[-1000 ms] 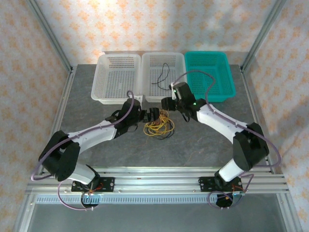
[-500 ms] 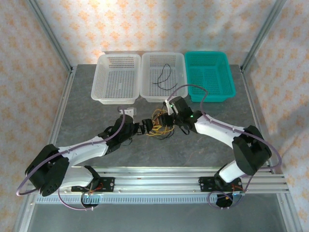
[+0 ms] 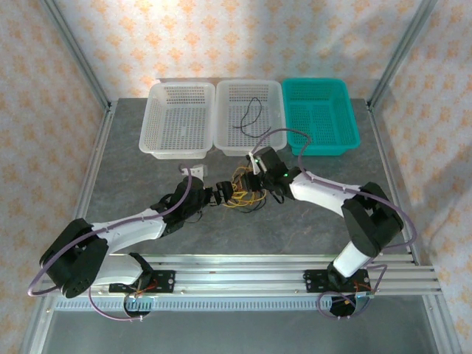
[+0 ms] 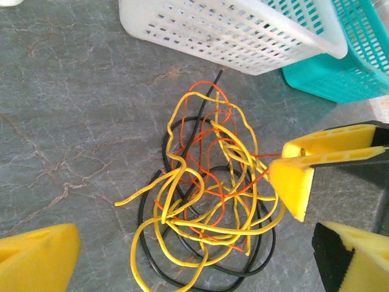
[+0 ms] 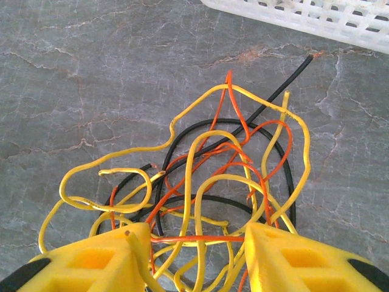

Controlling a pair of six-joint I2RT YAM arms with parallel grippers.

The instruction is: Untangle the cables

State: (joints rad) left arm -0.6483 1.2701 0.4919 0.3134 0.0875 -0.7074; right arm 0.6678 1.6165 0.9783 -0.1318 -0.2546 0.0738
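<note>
My right tool has swung down from the middle basket onto the cables, a tangle lying mid-tabletop slightly toward the near edge. Its jaws are apart but narrowing, with yellow and orange strands between them and nothing clamped yet. My left tool has slid left and toward the near edge, its jaws wide apart. I judge a first pull is close.

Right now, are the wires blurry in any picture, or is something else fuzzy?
Left wrist view: the cables look sharp, but the yellow finger in the bottom-left corner is soft and fuzzy because it is so close. Right wrist view: the cables are crisp against the grey table, with no glare. Top view: the light is even and the shadows are soft, but the cables are too small to tell apart.
</note>
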